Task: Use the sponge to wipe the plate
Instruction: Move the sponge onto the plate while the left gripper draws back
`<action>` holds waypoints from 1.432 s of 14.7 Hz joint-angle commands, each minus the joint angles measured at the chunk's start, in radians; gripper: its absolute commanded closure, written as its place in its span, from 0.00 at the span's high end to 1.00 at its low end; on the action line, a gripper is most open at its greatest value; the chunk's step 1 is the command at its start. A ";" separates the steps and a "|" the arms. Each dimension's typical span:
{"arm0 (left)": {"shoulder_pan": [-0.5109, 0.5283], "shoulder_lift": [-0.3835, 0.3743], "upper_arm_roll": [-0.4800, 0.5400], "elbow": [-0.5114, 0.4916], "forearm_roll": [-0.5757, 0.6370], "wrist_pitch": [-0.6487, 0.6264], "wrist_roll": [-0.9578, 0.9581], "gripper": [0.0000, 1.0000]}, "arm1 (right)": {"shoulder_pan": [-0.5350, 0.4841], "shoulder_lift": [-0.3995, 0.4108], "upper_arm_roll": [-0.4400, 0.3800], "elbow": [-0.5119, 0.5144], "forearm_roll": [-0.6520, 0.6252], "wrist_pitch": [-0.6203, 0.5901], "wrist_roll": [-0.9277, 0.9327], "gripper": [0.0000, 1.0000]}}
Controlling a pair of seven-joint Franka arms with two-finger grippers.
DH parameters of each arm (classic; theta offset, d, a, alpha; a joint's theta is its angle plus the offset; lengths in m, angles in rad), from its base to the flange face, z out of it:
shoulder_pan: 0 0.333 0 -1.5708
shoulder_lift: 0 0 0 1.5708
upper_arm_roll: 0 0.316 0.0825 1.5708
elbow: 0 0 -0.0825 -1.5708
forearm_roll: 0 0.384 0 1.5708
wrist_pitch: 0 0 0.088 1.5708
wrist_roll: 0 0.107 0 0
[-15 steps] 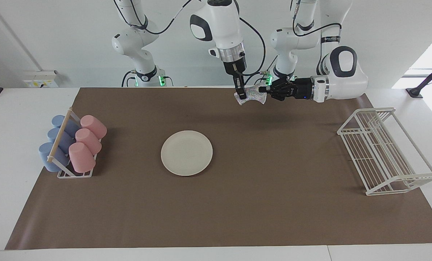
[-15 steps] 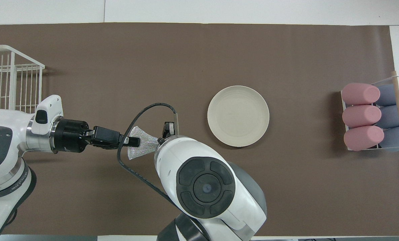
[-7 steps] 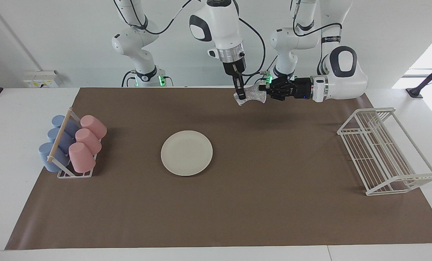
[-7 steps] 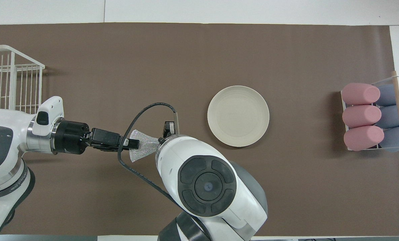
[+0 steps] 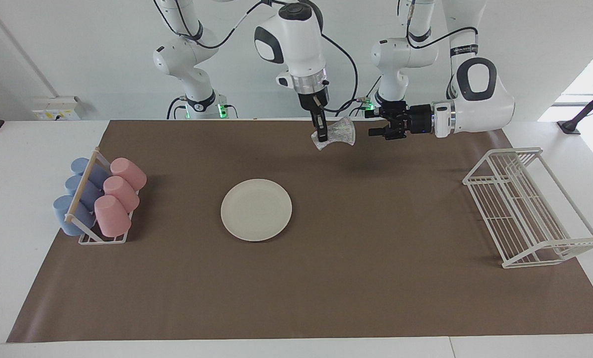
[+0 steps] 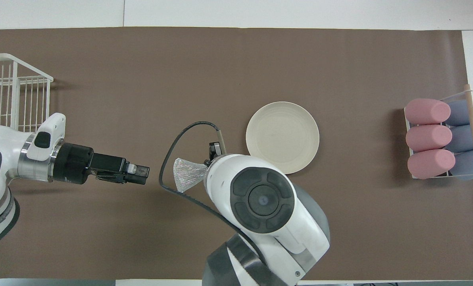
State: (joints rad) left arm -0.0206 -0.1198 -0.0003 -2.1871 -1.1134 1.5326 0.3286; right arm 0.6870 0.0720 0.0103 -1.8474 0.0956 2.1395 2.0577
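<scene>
The cream-white plate lies flat in the middle of the brown mat. My right gripper points down over the bare mat, clear of the plate and up in the air, shut on one edge of the silvery sponge, which hangs out sideways from it. My left gripper lies level over the mat, open, with nothing between its fingers and a gap between it and the sponge. In the overhead view the right wrist covers the right gripper's fingers and the plate's nearest edge.
A rack of pink and blue cups stands at the right arm's end of the mat. A white wire dish rack stands at the left arm's end.
My left gripper has opened, let go of the sponge and drawn back toward its own end. The right gripper has carried the sponge a little toward the plate.
</scene>
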 commanded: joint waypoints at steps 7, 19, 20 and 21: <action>-0.001 -0.006 -0.010 0.144 0.462 0.119 -0.234 1.00 | -0.299 0.028 0.007 -0.283 0.007 0.319 -0.613 0.00; -0.022 -0.004 -0.024 0.161 0.804 0.158 -0.234 1.00 | -0.346 0.177 0.007 -0.339 0.009 0.456 -0.786 0.00; -0.022 -0.004 -0.024 0.161 0.804 0.158 -0.234 1.00 | -0.363 0.177 0.007 -0.339 0.009 0.456 -0.823 0.00; -0.022 -0.004 -0.024 0.158 0.804 0.162 -0.234 1.00 | -0.386 0.178 0.007 -0.339 0.009 0.456 -0.856 0.00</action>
State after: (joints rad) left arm -0.0311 -0.1212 -0.0289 -2.0320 -0.3330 1.6792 0.1142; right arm 0.3508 0.2465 0.0100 -2.1622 0.0969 2.5781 1.2840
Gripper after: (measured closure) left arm 0.000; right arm 0.899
